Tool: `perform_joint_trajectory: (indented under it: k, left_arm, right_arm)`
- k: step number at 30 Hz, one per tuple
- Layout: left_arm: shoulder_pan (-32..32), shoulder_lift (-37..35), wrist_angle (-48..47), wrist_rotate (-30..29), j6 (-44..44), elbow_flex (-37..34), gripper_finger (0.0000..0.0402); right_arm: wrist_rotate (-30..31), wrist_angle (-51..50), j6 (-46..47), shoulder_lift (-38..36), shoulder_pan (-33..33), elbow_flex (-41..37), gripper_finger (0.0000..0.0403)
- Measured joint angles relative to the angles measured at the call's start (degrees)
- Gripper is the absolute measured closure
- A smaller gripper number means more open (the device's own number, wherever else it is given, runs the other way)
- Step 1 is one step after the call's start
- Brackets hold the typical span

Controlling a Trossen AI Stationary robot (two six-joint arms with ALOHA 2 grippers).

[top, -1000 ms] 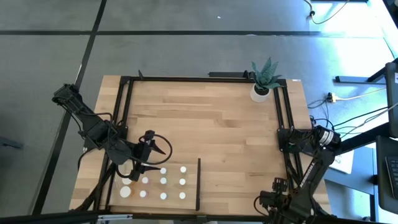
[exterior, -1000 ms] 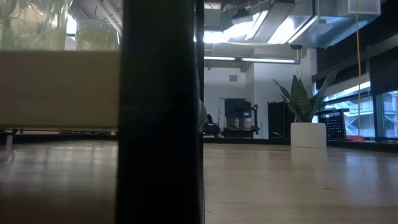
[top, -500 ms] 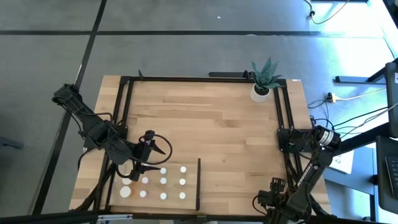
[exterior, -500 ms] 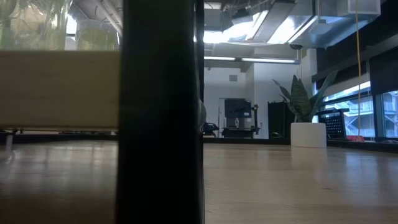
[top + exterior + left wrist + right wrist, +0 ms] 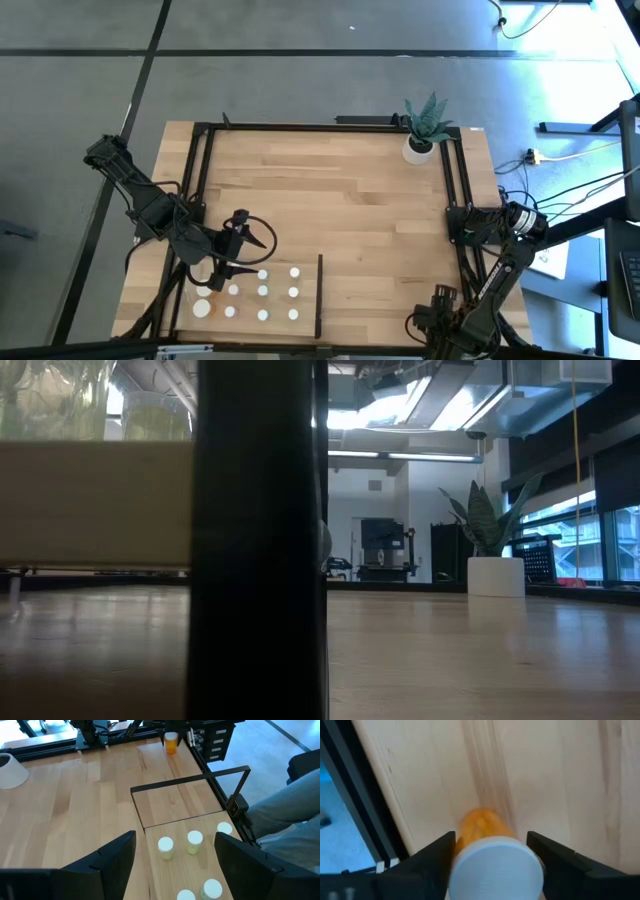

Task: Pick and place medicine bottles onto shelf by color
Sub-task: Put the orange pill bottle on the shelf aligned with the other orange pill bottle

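Observation:
Several medicine bottles with white caps stand in rows on the pale shelf, left of its black upright strip. My left gripper hangs open above them, holding nothing. At the table's near right corner my right gripper points down. An orange bottle with a white cap stands upright on the table between its open fingers. That bottle also shows far off in the left wrist view. My right gripper comes from above with one finger on each side of the orange bottle's body, below the cap. The cap covers the inner faces of the fingers, so I cannot tell whether they touch it. The bottle stands upright on the table.
A white pot with a spiky plant stands at the far right corner. Black rails frame the tabletop. A person's leg shows beyond the near edge. The bare wood of the table's middle lies between the arms.
My right gripper has sunk a little at the near right corner. My left arm and the bottles on the shelf have kept still.

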Motion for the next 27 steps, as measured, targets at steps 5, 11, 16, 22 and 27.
perform_joint_trajectory:
  k: [5,11,16,22,27]
  left_arm:
    - [-0.01,-0.01,0.01,0.0,0.0,0.0,0.0138]
    - [0.0,0.0,-0.01,0.0,0.0,0.0,0.0138]
    - [-0.01,0.0,0.01,0.01,0.0,0.0,0.0138]
    - [-0.02,0.0,0.01,0.0,0.0,0.0,0.0138]
    - [-0.01,0.0,-0.01,0.0,0.0,-0.01,0.0138]
  right_arm:
    - [2.34,0.0,1.11,0.0,-0.01,0.0,0.0194]
    - [2.7,-0.11,5.99,0.0,-0.34,-0.02,0.0209]
    - [2.66,-0.36,11.04,0.0,-2.66,-0.02,0.0193]
    - [3.04,-0.5,10.66,0.0,-5.8,0.65,0.0206]
    - [2.81,-3.88,3.43,0.0,-8.63,2.89,0.0208]
